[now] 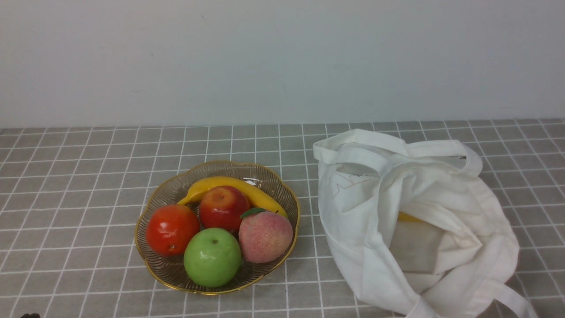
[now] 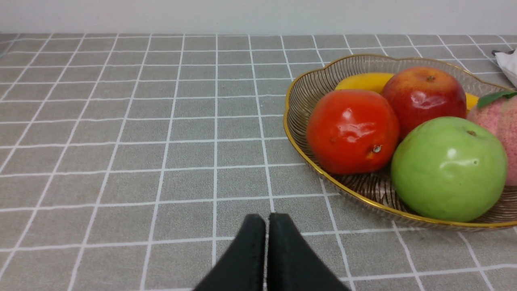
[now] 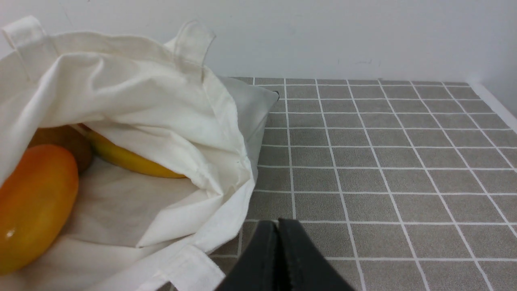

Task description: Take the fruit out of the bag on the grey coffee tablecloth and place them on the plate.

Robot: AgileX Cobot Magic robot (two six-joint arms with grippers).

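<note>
The red-orange fruit [image 1: 172, 229] lies at the left of the gold-rimmed glass plate [image 1: 219, 292] on the grey checked tablecloth [image 1: 66, 176]. It also shows in the left wrist view [image 2: 352, 131], on the plate [image 2: 301, 79]. The white cloth bag [image 1: 366, 221] lies to the plate's right with its mouth open. My left gripper [image 2: 266, 218] is shut and empty, low over the cloth, left of the plate. My right gripper [image 3: 278, 223] is shut and empty, beside the bag [image 3: 141, 109]. Neither gripper shows in the front view.
The plate also holds a banana [image 1: 229, 184], a dark red apple [image 1: 224, 207], a green apple [image 1: 212, 257] and a pink peach [image 1: 265, 236]. Inside the bag lie an orange-yellow fruit [image 3: 34, 202], a yellow fruit [image 3: 129, 159] and a brown one [image 3: 64, 139]. A wall stands behind.
</note>
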